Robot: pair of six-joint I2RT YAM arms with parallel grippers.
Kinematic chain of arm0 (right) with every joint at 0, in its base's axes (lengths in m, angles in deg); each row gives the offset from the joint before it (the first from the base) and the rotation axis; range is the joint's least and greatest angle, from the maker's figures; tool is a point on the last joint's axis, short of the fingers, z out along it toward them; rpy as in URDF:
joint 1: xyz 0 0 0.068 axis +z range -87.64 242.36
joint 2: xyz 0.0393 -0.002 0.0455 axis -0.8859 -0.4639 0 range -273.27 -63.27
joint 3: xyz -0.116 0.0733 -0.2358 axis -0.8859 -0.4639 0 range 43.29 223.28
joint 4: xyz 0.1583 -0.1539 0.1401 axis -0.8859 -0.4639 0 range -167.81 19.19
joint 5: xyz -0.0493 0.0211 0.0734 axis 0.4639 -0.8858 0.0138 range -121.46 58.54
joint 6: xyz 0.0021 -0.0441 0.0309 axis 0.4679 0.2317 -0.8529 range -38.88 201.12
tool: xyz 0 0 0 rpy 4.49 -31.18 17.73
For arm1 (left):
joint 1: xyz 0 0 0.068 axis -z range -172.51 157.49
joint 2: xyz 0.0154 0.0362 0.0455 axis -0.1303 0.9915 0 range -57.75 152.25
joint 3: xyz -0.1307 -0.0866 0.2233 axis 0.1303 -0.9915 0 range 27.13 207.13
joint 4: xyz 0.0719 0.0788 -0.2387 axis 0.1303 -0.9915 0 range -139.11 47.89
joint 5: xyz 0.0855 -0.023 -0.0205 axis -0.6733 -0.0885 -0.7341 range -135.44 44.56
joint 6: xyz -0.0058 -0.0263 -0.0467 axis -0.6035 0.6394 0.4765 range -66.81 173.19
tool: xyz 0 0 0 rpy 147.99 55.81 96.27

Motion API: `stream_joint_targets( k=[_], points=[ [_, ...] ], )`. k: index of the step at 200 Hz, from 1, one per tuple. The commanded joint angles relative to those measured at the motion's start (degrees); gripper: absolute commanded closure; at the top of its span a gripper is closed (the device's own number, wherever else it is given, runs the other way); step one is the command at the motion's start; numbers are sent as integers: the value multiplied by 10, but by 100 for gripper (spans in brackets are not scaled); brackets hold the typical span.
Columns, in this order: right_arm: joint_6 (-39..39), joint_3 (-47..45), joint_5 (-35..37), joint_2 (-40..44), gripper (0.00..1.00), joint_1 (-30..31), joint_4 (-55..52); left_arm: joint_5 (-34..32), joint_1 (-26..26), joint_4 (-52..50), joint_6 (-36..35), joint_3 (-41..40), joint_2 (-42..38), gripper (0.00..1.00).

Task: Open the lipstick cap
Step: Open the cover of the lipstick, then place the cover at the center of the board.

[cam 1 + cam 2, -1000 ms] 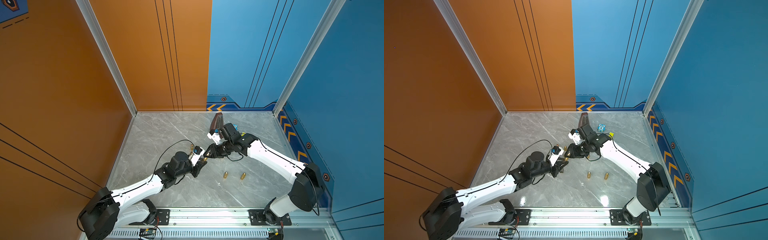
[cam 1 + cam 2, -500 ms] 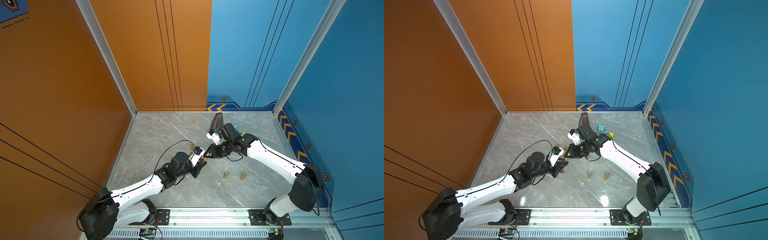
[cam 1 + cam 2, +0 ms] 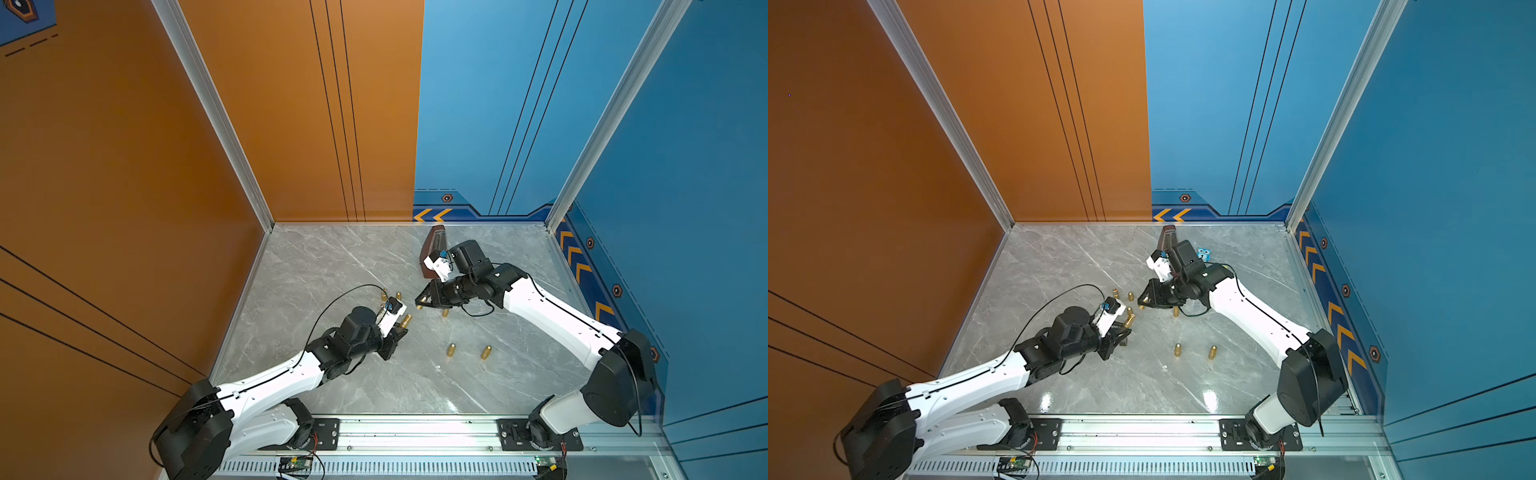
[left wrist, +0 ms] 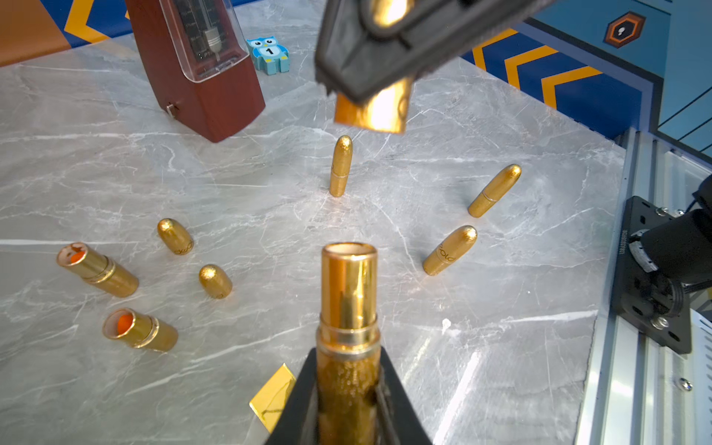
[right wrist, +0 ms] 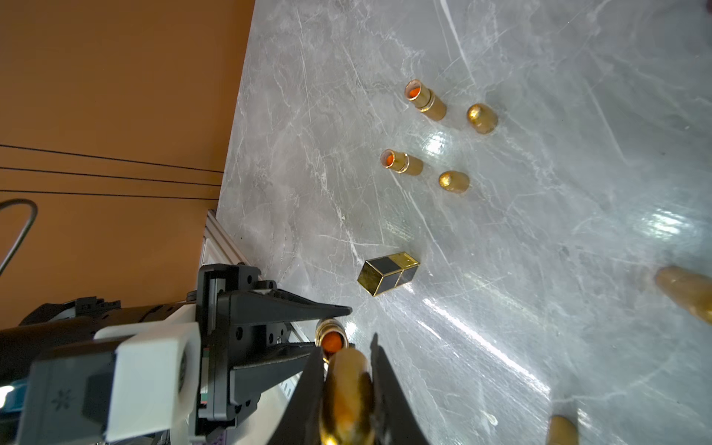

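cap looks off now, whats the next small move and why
Probably lower the right gripper and stand the cap on bare table near the two loose caps. The cap is already clear of the lipstick held in the left gripper, with a visible gap between them, so only putting the parts down seems left.

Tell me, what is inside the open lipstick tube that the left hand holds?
In the right wrist view, orange lipstick shows inside the tube in the left hand. How far down it reaches is hidden by its gold wall.
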Motion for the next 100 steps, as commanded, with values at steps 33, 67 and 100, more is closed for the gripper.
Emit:
stream_joint_targets(
  k=[33, 67, 100],
  points=[
    [5, 16, 142, -5, 81, -2, -26, -40, -3, -25, 3, -9, -50, 100],
    [29, 47, 282, -69, 81, 19, -37, -67, -9, -25, 9, -11, -76, 100],
    [34, 79, 347, -142, 81, 29, -30, -82, -13, -21, 13, -9, -70, 100]
  ],
)
